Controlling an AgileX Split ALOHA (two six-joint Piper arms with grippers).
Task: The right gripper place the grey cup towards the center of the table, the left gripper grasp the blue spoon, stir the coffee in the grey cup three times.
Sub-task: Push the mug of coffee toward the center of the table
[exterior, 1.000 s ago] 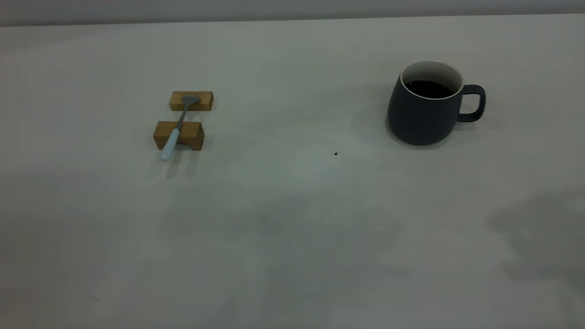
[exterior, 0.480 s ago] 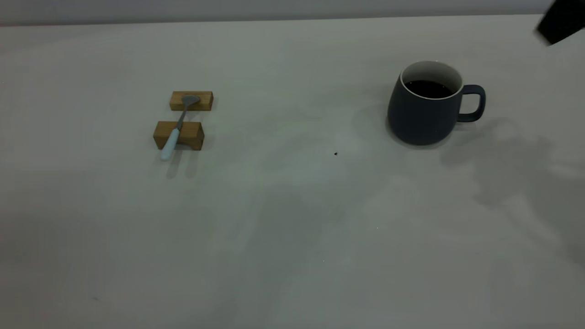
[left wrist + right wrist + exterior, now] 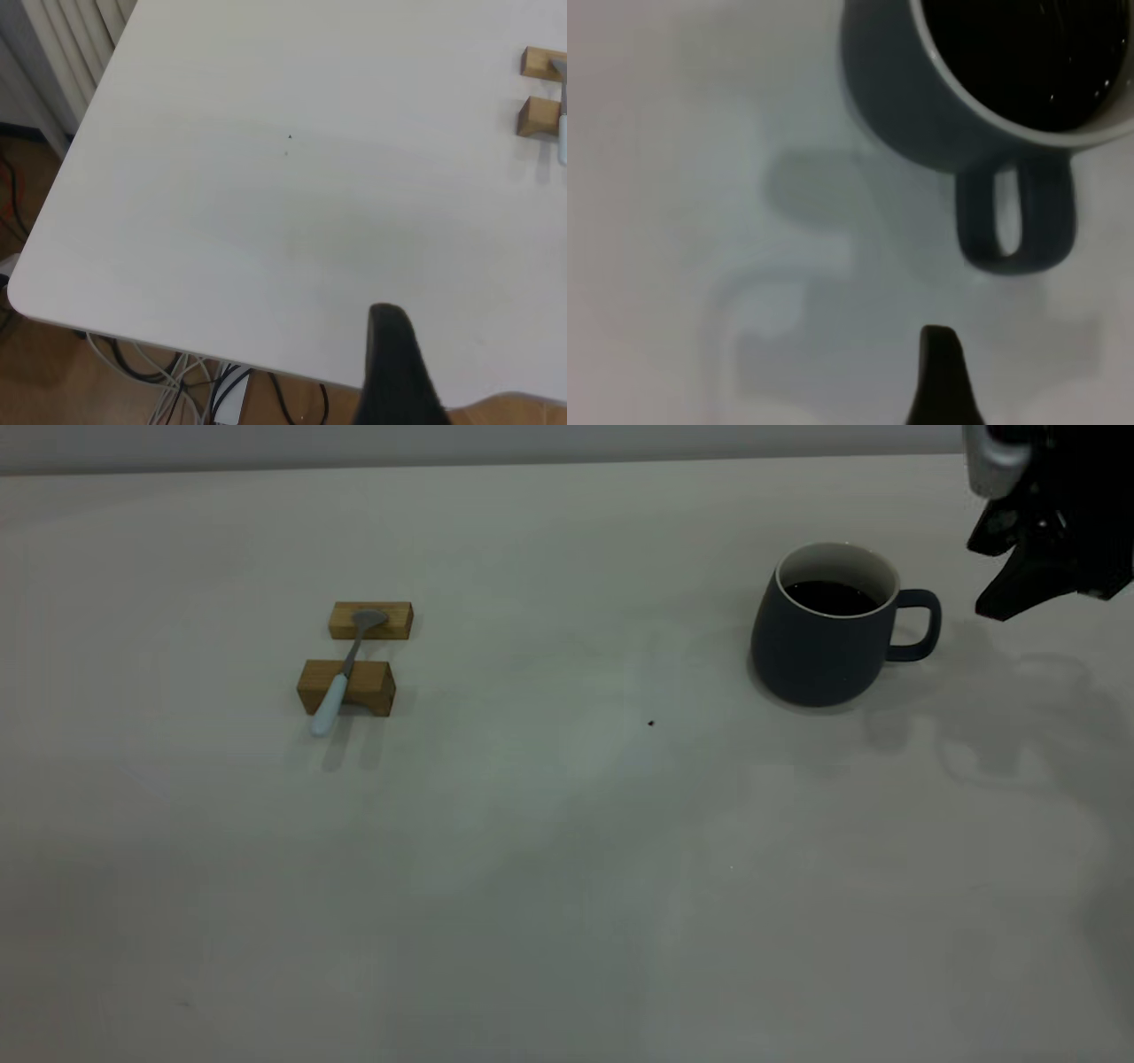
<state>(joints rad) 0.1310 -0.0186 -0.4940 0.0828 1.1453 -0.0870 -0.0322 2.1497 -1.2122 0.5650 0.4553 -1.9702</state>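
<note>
The grey cup [image 3: 819, 646] stands on the table [image 3: 567, 850] at the right, its loop handle [image 3: 919, 624] turned toward my right gripper [image 3: 1005, 602]. Dark coffee [image 3: 831, 598] fills it. That gripper hangs just right of the handle and slightly above it, touching nothing. In the right wrist view the cup [image 3: 921, 115] and its handle [image 3: 1014, 217] lie a short way beyond the gripper [image 3: 943, 381]. The blue spoon [image 3: 339, 677] rests across two wooden blocks at the left. My left gripper [image 3: 394, 372] is outside the exterior view, over a table corner, with the spoon [image 3: 562, 133] far off.
The two wooden blocks [image 3: 371, 620] [image 3: 346, 687] hold the spoon off the surface. A small dark speck [image 3: 651, 724] lies between spoon and cup. The left wrist view shows the table's rounded corner [image 3: 27, 292] with cables [image 3: 204, 390] on the floor below.
My right gripper has come into the exterior view from the upper right and dropped toward the cup's handle side. Cup and spoon have not moved.
</note>
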